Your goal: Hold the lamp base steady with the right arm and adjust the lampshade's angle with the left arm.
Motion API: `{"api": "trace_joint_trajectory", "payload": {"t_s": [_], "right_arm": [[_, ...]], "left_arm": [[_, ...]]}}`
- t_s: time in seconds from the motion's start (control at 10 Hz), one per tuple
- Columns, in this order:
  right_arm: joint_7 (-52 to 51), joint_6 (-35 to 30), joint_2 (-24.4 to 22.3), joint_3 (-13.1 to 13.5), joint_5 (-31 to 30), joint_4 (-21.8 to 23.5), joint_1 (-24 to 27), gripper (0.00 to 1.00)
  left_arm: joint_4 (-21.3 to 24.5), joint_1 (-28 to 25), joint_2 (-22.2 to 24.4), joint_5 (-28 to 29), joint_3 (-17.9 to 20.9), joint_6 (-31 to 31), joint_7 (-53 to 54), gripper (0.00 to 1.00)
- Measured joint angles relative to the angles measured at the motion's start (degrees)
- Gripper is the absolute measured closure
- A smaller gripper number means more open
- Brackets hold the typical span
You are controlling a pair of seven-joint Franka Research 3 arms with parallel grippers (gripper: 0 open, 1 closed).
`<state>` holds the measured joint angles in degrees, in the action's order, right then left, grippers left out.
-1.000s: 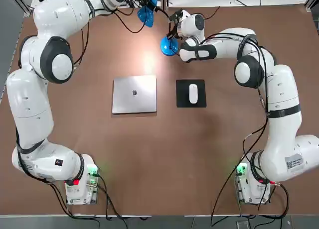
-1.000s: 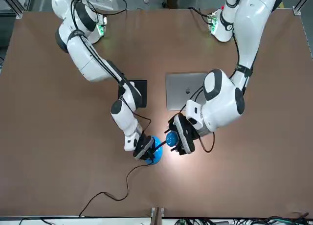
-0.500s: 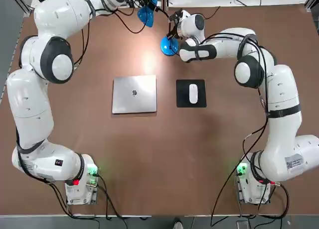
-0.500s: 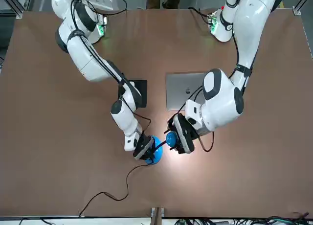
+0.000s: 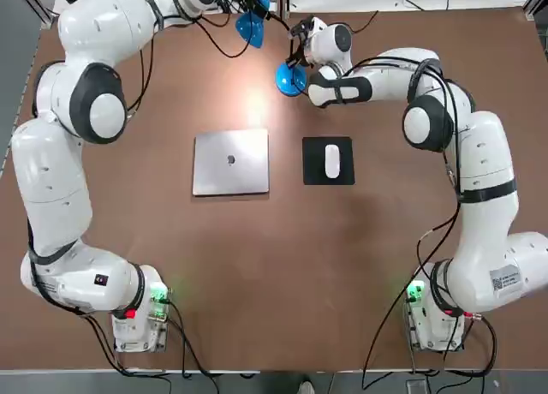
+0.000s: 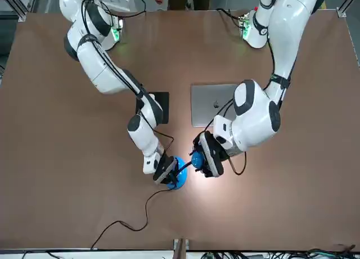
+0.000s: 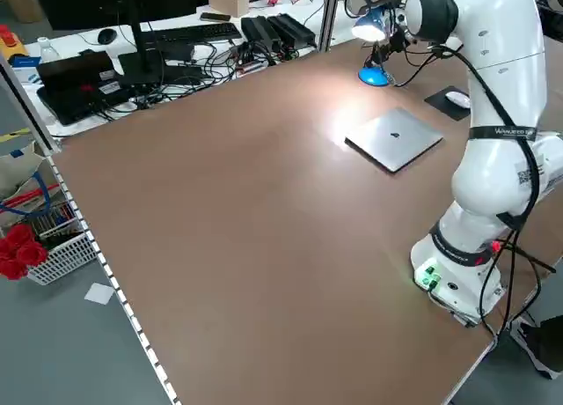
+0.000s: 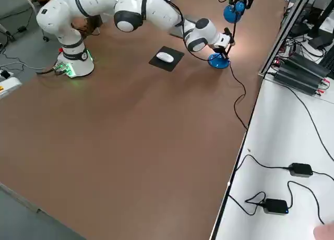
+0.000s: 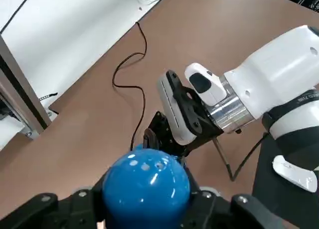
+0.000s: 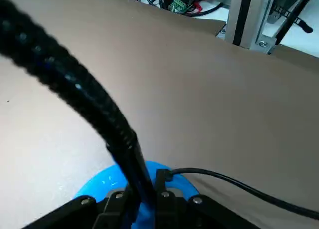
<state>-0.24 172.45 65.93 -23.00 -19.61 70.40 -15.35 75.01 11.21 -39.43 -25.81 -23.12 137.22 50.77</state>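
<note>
Top view showed the lamp base [image 5: 288, 79], a blue disc, near the table's [image 5: 274, 265] far edge, with the right gripper [image 5: 297, 58] reaching over it. We saw the lampshade [image 5: 251, 26] a little farther back, inside the left gripper [image 5: 249, 7]. A closed laptop [image 5: 230, 161] and a mouse [image 5: 331, 161] on its pad lay nearer the robot, well apart from the lamp.

Front view showed the right gripper [image 6: 165, 170] on the base [image 6: 177, 179] and the left gripper [image 6: 206, 160] around the lit shade [image 6: 197, 159], light pooling on the table.

Left wrist view showed the shade's blue dome [image 9: 145, 187] between that arm's jaws, which had closed on it.

Right wrist view showed jaws pinched shut on the black neck [image 10: 130, 159] just above the base [image 10: 134, 201], not pressing the disc itself.

We judged the risk to be this: a hard turn of the shade could flex the bendy neck, slip the smooth dome free, or tip the light base and tug its cord [image 10: 239, 186].
</note>
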Motion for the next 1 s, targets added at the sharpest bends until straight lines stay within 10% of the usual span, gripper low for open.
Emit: {"api": "trace_joint_trajectory", "payload": {"t_s": [1.0], "right_arm": [[-0.15,0.00,0.00,0.02,-0.54,-0.04,-0.08,0.85]], "left_arm": [[-2.66,1.20,-0.27,1.73,0.92,-6.61,-15.43,0.43]]}}
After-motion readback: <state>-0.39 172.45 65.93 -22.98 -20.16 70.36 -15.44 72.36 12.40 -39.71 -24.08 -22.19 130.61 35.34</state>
